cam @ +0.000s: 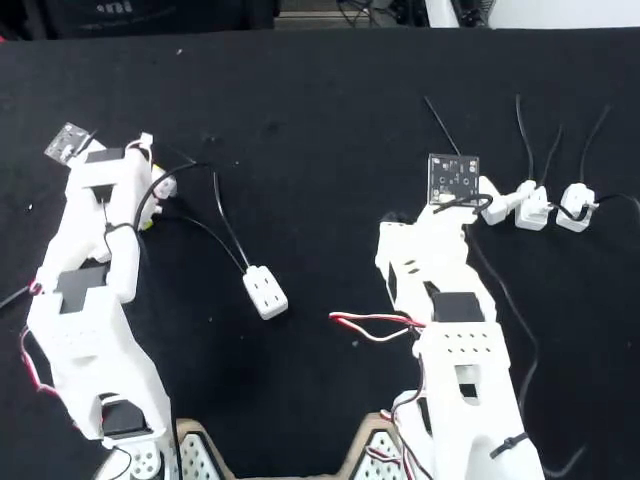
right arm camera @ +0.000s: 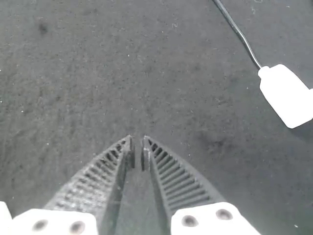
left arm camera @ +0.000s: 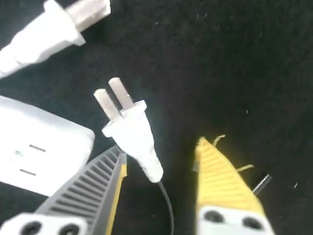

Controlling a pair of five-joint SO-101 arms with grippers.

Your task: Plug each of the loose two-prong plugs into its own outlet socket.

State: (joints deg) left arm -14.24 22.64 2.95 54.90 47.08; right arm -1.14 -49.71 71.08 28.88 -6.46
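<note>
A white two-prong plug (left arm camera: pixel 131 137) lies on the black cloth with its prongs pointing away from my left gripper (left arm camera: pixel 159 156). That gripper is open; the plug's body sits between the fingers, close against the grey finger (left arm camera: pixel 100 178) and apart from the yellow one (left arm camera: pixel 220 178). A second plug (left arm camera: pixel 51 29) lies beyond it, and a white outlet socket (left arm camera: pixel 41 152) sits beside the grey finger. In the high view the left gripper (cam: pixel 155 188) is at the far left. My right gripper (right arm camera: pixel 137 149) is shut on nothing above bare cloth, near a white corded piece (right arm camera: pixel 288 95).
Another white outlet socket (cam: pixel 266 292) lies in the middle of the table, its black cord running toward the left arm. Several white corded pieces (cam: pixel 531 208) (cam: pixel 575 207) sit just right of the right gripper (cam: pixel 497 203). Black cloth (cam: pixel 320 120) covers the table.
</note>
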